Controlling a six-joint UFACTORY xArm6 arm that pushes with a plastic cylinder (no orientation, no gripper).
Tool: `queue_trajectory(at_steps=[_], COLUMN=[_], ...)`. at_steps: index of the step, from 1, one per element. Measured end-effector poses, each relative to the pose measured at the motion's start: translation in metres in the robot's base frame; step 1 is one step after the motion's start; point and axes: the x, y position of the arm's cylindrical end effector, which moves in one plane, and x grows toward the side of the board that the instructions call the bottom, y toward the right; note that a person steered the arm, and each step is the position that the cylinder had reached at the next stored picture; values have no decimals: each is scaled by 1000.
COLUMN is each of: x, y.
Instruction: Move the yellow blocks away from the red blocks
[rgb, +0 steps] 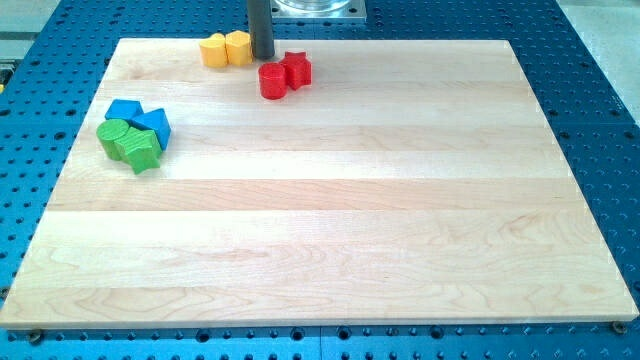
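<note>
Bright even overhead light; soft short shadows under blocks; slight softness, mild glare on board.

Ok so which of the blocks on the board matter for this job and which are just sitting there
In the job:
yellow blocks, a touching pair at the view's top
red blocks, a touching pair just right of and below them
my tip, right beside the yellow pair, above the red pair

Lying about:
blue blocks and green blocks, clustered at the view's left

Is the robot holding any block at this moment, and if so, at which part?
Nothing is held. The arm ends in a rod; my tip stands at the right side of the two yellow blocks, between them and the red blocks.
</note>
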Motion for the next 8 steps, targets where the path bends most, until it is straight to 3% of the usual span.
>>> queue_trajectory(at_steps=[2,4,8], x=[-22,-16,-14], y=[32,-79,-113])
